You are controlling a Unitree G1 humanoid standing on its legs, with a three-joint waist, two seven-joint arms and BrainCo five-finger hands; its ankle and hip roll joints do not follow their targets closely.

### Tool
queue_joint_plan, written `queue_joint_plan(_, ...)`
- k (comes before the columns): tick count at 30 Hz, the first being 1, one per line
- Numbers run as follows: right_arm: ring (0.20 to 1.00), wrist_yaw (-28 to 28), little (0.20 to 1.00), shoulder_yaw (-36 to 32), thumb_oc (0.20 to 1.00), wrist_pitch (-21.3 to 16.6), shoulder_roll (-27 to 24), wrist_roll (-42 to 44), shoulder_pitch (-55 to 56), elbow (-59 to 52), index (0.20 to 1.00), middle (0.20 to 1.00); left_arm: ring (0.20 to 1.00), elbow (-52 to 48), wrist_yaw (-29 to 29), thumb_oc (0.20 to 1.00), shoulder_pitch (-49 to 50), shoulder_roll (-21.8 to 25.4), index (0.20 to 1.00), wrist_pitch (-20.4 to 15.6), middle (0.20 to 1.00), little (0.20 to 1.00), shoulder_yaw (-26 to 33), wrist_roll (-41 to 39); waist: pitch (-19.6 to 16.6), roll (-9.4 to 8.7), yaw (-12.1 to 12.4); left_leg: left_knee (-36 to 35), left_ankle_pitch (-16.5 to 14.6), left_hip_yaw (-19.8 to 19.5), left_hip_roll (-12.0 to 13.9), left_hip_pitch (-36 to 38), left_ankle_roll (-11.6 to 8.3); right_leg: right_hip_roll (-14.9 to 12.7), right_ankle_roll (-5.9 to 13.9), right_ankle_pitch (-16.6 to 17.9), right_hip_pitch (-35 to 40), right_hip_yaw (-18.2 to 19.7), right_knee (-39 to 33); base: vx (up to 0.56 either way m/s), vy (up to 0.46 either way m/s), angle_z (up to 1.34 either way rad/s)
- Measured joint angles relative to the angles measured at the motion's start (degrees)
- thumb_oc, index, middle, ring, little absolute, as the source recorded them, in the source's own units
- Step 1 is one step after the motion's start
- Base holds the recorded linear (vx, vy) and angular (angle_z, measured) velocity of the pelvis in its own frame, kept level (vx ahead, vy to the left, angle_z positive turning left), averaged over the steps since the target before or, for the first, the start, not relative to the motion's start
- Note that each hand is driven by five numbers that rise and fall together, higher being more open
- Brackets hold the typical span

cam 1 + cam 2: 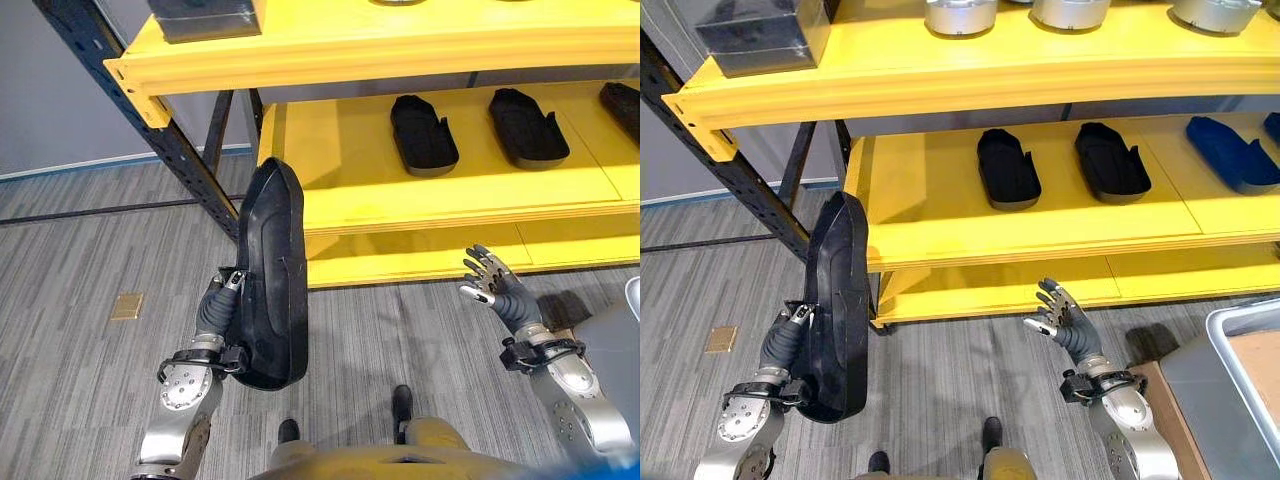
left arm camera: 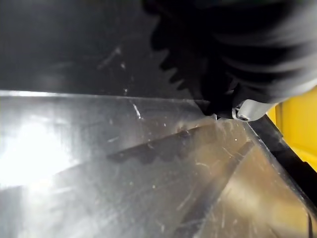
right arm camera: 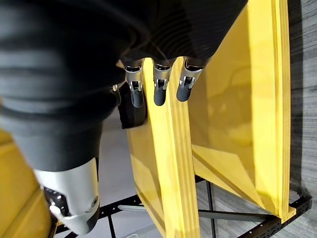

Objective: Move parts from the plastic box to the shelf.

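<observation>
Left eye view, nearest first: the left hand (image 1: 222, 300) comes up from the lower left and holds the left edge of a long black part (image 1: 272, 285), which stands on end against it, its tip level with the front edge of the yellow shelf's (image 1: 330, 165) middle board. The hand's fingers are hidden behind the part, so I cannot tell how they sit on it, though the part is plainly carried off the floor. On the other side the right hand (image 1: 1065, 318) is raised with its fingers spread and relaxed, holding nothing, near the front of the low board. At the right eye view's lower right edge shows the rim of the plastic box (image 1: 1232, 345). Farther back, two black parts (image 1: 1008, 168) already lie side by side on the middle board, with bare yellow to their left.

My reading: this is the carry step, part lifted and facing the shelf. Next the left arm must reach forward, tip the part flat and set it on that bare stretch, clear of the upright post (image 1: 180, 160).
</observation>
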Motion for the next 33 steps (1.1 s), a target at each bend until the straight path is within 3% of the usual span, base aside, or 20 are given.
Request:
queue_joint_plan(1,1.0,0.0,1.0,0.0,1.0,0.0,0.0,0.0,0.0,0.1,1.0,1.0,0.2,0.1,0.0,0.2,0.1,0.0,0.2,0.0,0.2,0.2,0.0,0.0,0.3,-0.47,0.2,2.9,0.3,-0.6,-0.2,-1.9,-0.27,0.2,-0.45,-0.3,0.0,-0.3,0.3,0.03,-0.177,0.41)
queue_joint_plan(2,1.0,0.0,1.0,-0.1,1.0,0.0,0.1,0.0,0.1,0.0,1.0,1.0,0.2,0.0,0.0,0.2,-1.7,0.1,0.2,0.0,0.2,0.2,0.3,-0.4,1.9,-3.44,1.1,12.5,2.1,-3.0,-1.6,-8.3,-1.23,-1.4,-1.69,-1.1,-0.2,-1.3,0.5,0.13,-0.092,0.43)
queue_joint_plan(3,1.0,-0.1,1.0,-0.4,1.0,0.0,0.6,0.0,0.2,-0.2,1.0,1.0,0.2,0.0,0.0,0.2,-1.9,-0.1,0.2,0.0,0.2,0.2,0.2,-0.4,2.4,-4.44,2.1,14.6,0.7,-3.1,-2.1,-10.1,-1.04,-1.6,-2.41,-0.8,0.2,-1.3,0.1,0.18,0.002,0.49)
queue_joint_plan(4,1.0,-0.4,1.0,-1.3,1.0,-0.1,1.4,0.0,-0.2,-0.3,1.0,1.0,0.2,0.1,-0.1,0.2,-1.5,-0.5,0.2,0.0,0.2,0.2,-0.2,-0.4,3.2,-5.43,2.9,9.5,-2.1,-4.6,-4.6,-11.7,-1.18,-1.9,-2.17,-0.7,0.2,-1.3,-1.0,0.18,0.116,0.21)
queue_joint_plan(5,1.0,-0.5,1.0,-1.5,1.0,-0.1,1.5,0.0,-0.6,-0.2,1.0,1.0,0.2,0.1,-0.1,0.2,-1.6,-0.5,0.2,0.0,0.2,0.2,-0.2,-0.4,3.6,-5.33,3.1,4.2,-1.8,-4.8,-5.3,-11.6,-0.82,-1.8,-2.07,-0.6,-0.1,-1.4,-1.1,0.21,0.191,0.14)
queue_joint_plan(7,1.0,-0.7,1.0,-1.4,1.0,-0.3,2.4,0.0,-2.2,0.8,1.0,1.0,0.2,0.2,0.1,0.2,-1.7,-0.5,0.2,0.1,0.2,0.2,0.0,-0.4,4.3,-4.25,3.4,-1.8,-0.8,-5.7,-3.9,-13.0,-0.73,0.1,-1.37,-0.5,0.3,-0.6,-1.0,0.24,0.252,-0.3)
queue_joint_plan(9,1.0,-0.6,1.0,-1.7,1.0,-0.4,3.5,0.0,-2.4,1.1,1.0,1.0,0.2,0.3,0.0,0.2,-1.6,-0.6,0.2,0.1,0.2,0.2,-0.3,-0.4,4.6,-3.27,3.6,-1.2,-0.2,-5.6,-3.4,-11.5,0.24,0.5,-0.95,-0.9,0.8,0.9,-0.3,0.12,0.155,-0.6)
queue_joint_plan(10,1.0,-0.6,1.0,-1.8,1.0,-0.6,3.2,0.0,-1.9,1.1,1.0,1.0,0.2,0.3,-0.2,0.2,-1.6,-0.8,0.2,0.1,0.2,0.2,-0.5,-0.4,4.6,-1.88,2.8,-1.2,0.2,-5.5,-3.6,-10.0,0.96,0.9,-0.59,-1.2,1.4,1.4,0.1,0.13,0.197,-0.46)
queue_joint_plan(11,1.0,-0.6,1.0,-2.4,1.0,-0.6,3.7,0.0,-0.4,1.2,1.0,1.0,0.2,0.3,-0.4,0.2,-2.0,-0.6,0.2,0.1,0.2,0.2,-0.5,-0.3,4.9,-1.45,2.0,-1.7,0.5,-5.1,-4.3,-8.6,0.26,0.4,-0.02,-1.4,2.1,2.1,0.0,0.11,0.188,-0.36)
queue_joint_plan(12,1.0,-0.5,1.0,-2.4,1.0,-0.5,4.2,0.0,1.3,0.3,1.0,1.0,0.2,0.0,-0.3,0.2,-3.0,0.1,0.2,0.1,0.2,0.2,-0.5,-0.3,5.1,-2.56,1.9,-2.1,0.3,-3.6,-6.1,-7.9,1.44,-1.6,1.24,-1.5,2.0,2.5,0.2,0.11,0.231,-0.25)
queue_joint_plan(17,1.0,-0.1,1.0,-1.0,1.0,-0.3,5.8,0.0,3.8,-0.2,1.0,1.0,0.2,-0.1,0.2,0.2,-8.3,5.5,0.2,0.1,0.2,0.2,-0.3,-0.4,5.9,-6.35,1.8,0.0,-2.1,0.4,-12.1,-8.0,5.16,-7.9,3.78,-0.5,1.7,3.6,-0.5,0.04,0.123,-0.21)
queue_joint_plan(19,1.0,-0.1,1.0,-0.9,1.0,-0.3,6.0,0.0,1.8,-0.6,1.0,1.0,0.2,-0.2,1.1,0.2,-10.6,7.0,0.2,0.1,0.2,0.2,-0.3,-0.3,6.2,-7.54,1.8,1.3,-3.2,1.0,-12.9,-8.8,5.63,-8.7,4.69,-0.1,1.2,3.6,-0.7,0.01,0.084,-0.13)
queue_joint_plan(25,1.0,-0.4,1.0,-1.0,1.0,-0.3,5.9,0.0,-0.4,-0.9,1.0,1.0,0.2,-0.4,3.4,0.2,-15.6,7.0,0.2,-0.1,0.2,0.2,-2.7,-0.2,7.1,-8.55,1.4,4.1,-4.2,2.2,-12.0,-12.3,5.28,-8.1,4.88,0.1,-1.9,5.0,-0.5,-0.03,0.021,-0.11)
queue_joint_plan(33,1.0,-1.0,1.0,1.6,1.0,-0.3,5.4,0.2,-2.6,-0.9,1.0,1.0,0.2,0.3,8.2,0.2,-29.0,5.1,0.2,-0.8,0.2,0.2,-7.1,0.2,10.1,-8.64,-1.8,6.8,-4.6,3.3,-10.8,-16.3,5.09,-7.1,4.75,0.9,-6.3,6.7,1.0,-0.06,-0.003,-0.12)
